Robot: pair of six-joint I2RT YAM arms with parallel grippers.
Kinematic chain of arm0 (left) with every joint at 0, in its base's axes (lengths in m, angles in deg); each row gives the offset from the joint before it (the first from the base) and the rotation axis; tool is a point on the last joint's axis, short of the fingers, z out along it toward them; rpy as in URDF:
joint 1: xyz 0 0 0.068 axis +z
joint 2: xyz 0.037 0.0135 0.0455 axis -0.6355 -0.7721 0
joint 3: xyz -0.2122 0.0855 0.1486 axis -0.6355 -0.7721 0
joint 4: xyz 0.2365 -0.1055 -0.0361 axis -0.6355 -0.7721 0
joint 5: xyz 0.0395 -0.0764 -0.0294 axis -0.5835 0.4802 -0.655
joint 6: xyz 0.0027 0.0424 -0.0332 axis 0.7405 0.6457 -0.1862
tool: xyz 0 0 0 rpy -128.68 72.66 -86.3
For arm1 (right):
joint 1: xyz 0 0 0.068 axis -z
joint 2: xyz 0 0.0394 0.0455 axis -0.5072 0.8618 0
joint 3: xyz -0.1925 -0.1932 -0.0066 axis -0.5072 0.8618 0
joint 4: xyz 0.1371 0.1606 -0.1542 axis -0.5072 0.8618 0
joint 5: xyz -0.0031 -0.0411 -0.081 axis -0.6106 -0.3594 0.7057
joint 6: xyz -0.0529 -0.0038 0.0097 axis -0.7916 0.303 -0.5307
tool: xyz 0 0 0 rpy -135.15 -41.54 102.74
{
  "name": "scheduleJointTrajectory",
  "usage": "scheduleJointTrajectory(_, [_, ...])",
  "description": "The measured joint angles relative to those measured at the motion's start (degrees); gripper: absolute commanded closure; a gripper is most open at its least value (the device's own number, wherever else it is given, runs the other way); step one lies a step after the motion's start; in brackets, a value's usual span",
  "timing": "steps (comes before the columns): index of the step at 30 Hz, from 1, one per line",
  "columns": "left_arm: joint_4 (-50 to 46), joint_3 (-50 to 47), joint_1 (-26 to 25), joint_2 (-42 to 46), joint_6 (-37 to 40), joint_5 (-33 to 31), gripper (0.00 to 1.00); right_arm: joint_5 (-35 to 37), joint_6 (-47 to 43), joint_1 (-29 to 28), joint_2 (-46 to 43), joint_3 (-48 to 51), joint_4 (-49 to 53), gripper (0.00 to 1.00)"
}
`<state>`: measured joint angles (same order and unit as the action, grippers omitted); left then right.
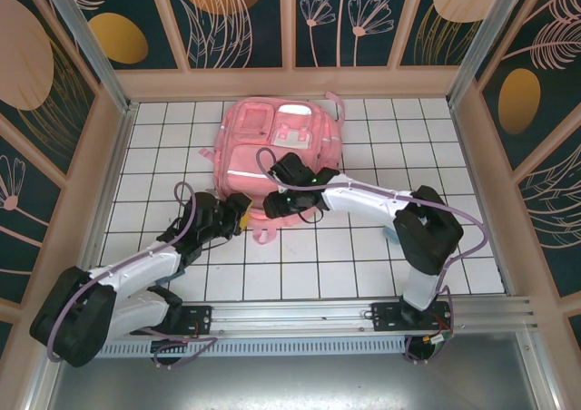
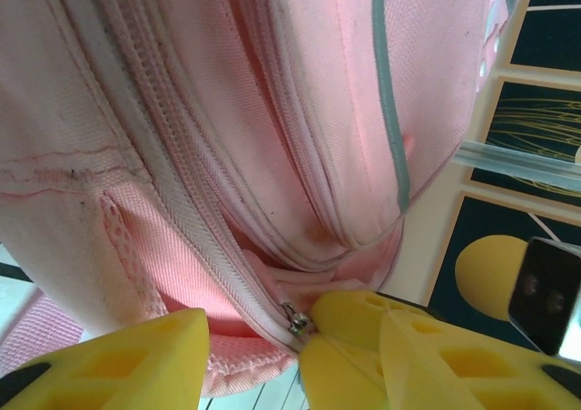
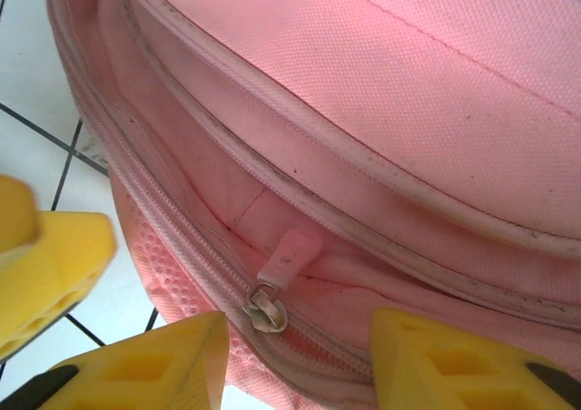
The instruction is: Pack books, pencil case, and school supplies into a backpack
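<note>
The pink backpack lies flat on the white tiled floor, its near edge facing both arms. My left gripper is at that edge's left corner. Its yellow fingers stand apart, with the mesh hem and a metal zipper slider between them. My right gripper is right beside it, open. Its fingers straddle a zipper slider with a pink pull tab, touching neither. The books, pencil case and school supplies are out of view.
Wooden walls with dark flowered panels enclose the floor on three sides. An aluminium rail carrying both arm bases runs along the near edge. The two grippers are almost touching; the left gripper's yellow finger shows beside the right one.
</note>
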<state>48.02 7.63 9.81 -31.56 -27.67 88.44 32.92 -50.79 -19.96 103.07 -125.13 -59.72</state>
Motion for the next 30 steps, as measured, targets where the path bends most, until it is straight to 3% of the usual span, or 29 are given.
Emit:
scheduleJointTrajectory(8, [4.52, -0.24, -0.04, -5.55, -2.36, 0.68, 0.53, 0.11, 0.13, -0.02, -2.32, -0.02, -0.02, 0.56])
scheduleJointTrajectory(23, [9.09, -0.20, -0.04, -12.96, -3.48, 0.92, 0.89, 0.83, -0.09, -0.02, -0.98, -2.69, 0.39, 0.58])
scheduleJointTrajectory(30, [9.42, -0.17, -0.04, -13.35, -1.53, 0.96, 0.92, 1.25, -1.22, -0.15, 4.37, -7.26, 2.32, 0.60])
